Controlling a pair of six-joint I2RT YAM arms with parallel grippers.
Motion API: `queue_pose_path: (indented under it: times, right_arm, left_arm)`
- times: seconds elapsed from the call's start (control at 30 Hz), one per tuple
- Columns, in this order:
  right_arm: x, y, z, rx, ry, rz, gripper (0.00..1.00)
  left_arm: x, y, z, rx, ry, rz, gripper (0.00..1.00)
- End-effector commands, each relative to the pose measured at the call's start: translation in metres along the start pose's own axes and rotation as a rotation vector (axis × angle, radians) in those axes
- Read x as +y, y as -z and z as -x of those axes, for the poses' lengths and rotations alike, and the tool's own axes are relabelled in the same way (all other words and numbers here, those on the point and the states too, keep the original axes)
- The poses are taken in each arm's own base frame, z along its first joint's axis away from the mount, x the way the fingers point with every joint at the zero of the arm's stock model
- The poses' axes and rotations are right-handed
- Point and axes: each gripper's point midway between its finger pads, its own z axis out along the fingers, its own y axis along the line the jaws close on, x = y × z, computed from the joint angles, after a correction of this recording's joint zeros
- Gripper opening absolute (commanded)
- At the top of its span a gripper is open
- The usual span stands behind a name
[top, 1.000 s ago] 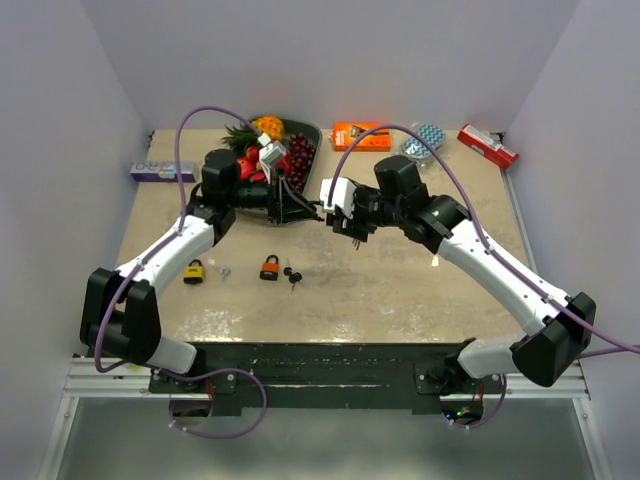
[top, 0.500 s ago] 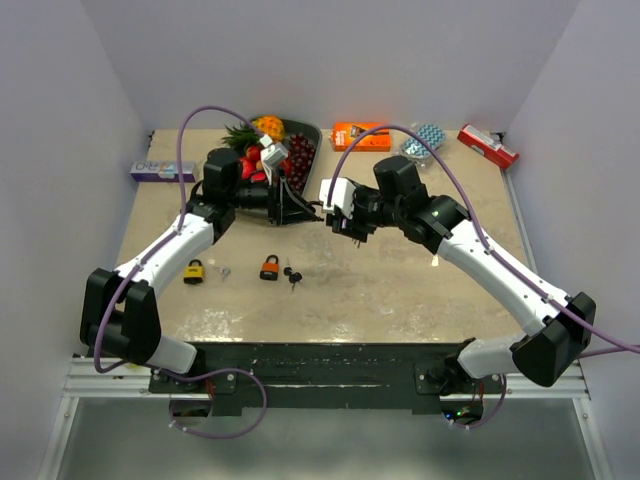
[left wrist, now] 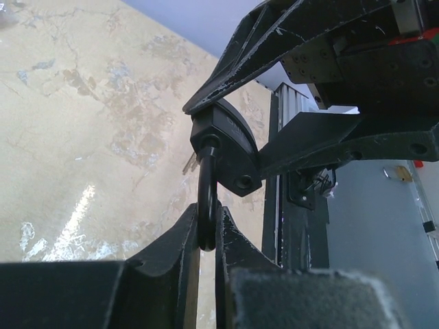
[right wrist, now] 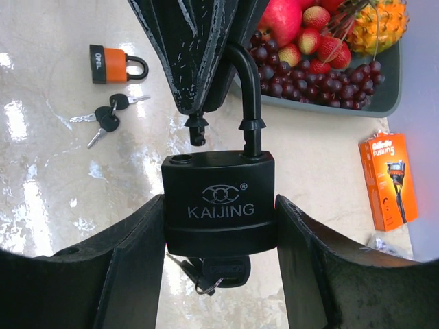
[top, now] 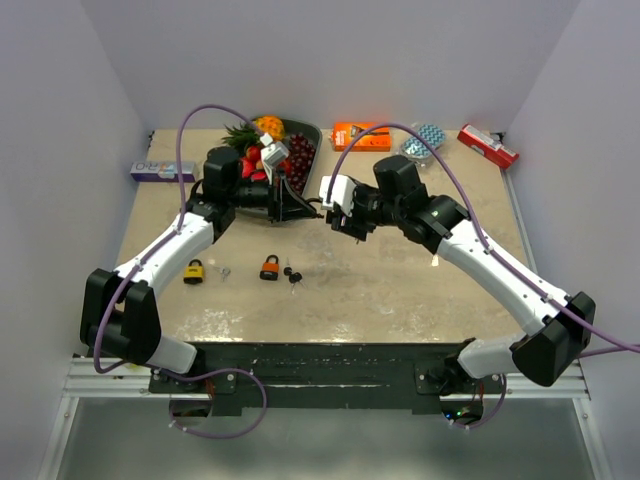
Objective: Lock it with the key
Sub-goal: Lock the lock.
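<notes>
A black KAIJING padlock (right wrist: 219, 202) is held above the table between the two arms. My right gripper (right wrist: 219, 212) is shut on the sides of its body. A black-headed key (right wrist: 226, 269) sticks out of the lock's underside with a small ring on it. The shackle (right wrist: 250, 89) is raised, and its free end hangs above the hole in the body. My left gripper (left wrist: 208, 221) is shut on the shackle (left wrist: 207, 192) near its top bend. In the top view the left gripper (top: 300, 207) and right gripper (top: 337, 207) meet at the padlock (top: 322, 210).
On the table below lie an orange padlock (top: 270, 267) with a bunch of keys (top: 291, 275), and a yellow padlock (top: 194, 270) with a small key (top: 225, 272). A fruit tray (top: 312, 131), an orange razor box (top: 358, 133), a blister pack (top: 425, 138) and a red box (top: 488, 145) line the back.
The left gripper's jaws have closed on the shackle. Both arms have stayed almost where they were.
</notes>
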Motion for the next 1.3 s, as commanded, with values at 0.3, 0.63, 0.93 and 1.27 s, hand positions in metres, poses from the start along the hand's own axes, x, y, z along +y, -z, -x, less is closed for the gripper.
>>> queue_pose_path:
  times: [0.3,0.63,0.93,1.27]
  right_arm:
    - [-0.029,0.017,0.001,-0.056,-0.19,-0.102,0.99]
    - [-0.026,0.04,0.003,-0.168,-0.299,0.051,0.99]
    - [-0.007,0.052,0.025,-0.338,-0.156,0.091,0.99]
    - [-0.004,0.035,0.04,-0.408,-0.115,0.07,0.96]
  left_arm:
    - [-0.019,0.007,0.051,-0.121,-0.164,-0.013,0.0]
    - [-0.047,0.017,0.056,-0.071,-0.344,-0.123,0.0]
    - [-0.072,0.024,0.063,-0.075,-0.412,-0.166,0.0]
    - [-0.096,0.026,0.066,-0.103,-0.393,-0.22,0.0]
